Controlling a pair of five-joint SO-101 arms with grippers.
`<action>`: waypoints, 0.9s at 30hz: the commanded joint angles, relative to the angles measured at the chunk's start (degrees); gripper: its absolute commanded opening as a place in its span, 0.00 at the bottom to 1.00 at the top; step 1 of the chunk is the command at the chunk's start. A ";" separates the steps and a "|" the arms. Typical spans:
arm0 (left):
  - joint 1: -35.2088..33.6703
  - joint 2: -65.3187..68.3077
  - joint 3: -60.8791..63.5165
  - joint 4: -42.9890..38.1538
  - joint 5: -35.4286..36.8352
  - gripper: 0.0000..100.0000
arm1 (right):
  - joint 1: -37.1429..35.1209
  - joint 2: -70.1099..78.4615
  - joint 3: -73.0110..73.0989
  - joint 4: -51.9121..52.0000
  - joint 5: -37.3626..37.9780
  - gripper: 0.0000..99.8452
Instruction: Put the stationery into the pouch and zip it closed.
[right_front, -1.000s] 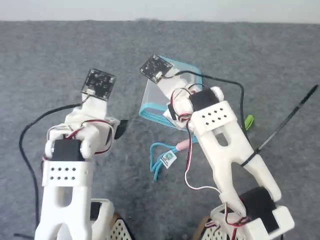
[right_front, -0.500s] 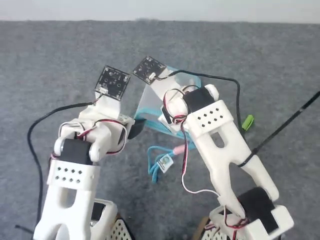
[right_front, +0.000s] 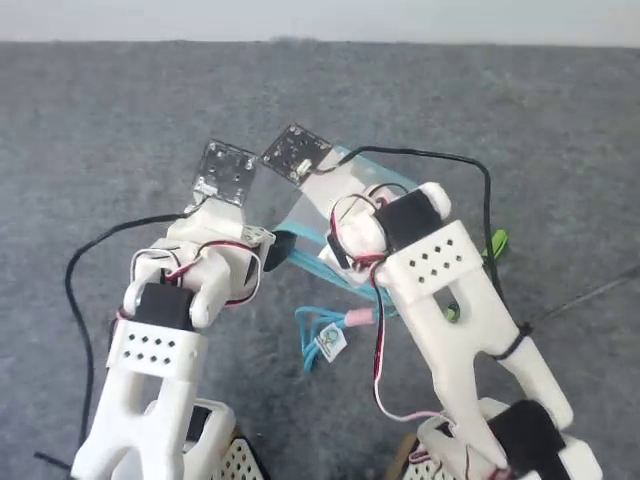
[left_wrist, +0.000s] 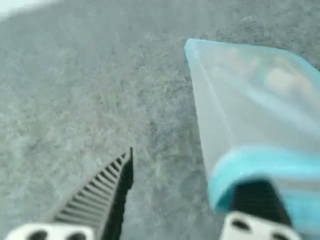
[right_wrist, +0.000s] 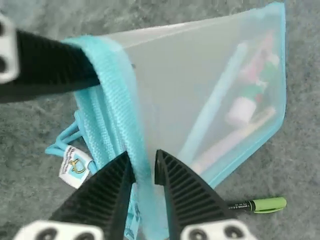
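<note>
The pouch (right_wrist: 200, 90) is held up at a tilt over the felt, pinched by its woven teal zip band in the right gripper (right_wrist: 144, 160). The left gripper (left_wrist: 192, 172) stands wide, one finger against the band's end. Zipping would likely go best if that gripper clamps the end, giving tension to pull against, since slack film would buckle. The walls are frosted, floppy plastic, with pens (right_wrist: 240, 100) visible inside. A green pen (right_wrist: 257, 204) lies outside on the coarse grey felt and probably belongs inside first. A teal cord (right_wrist: 65, 142) trails nearby.
</note>
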 joint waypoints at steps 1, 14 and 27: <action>0.35 -0.97 0.40 -1.67 0.26 0.30 | -1.45 -4.53 -3.69 1.01 -0.44 0.01; 3.34 -0.62 9.19 -15.82 0.62 0.29 | -5.05 -4.53 -3.60 1.10 -0.35 0.01; 3.96 -1.05 9.36 -16.62 0.70 0.09 | -4.70 -4.00 -3.52 0.75 -3.96 0.01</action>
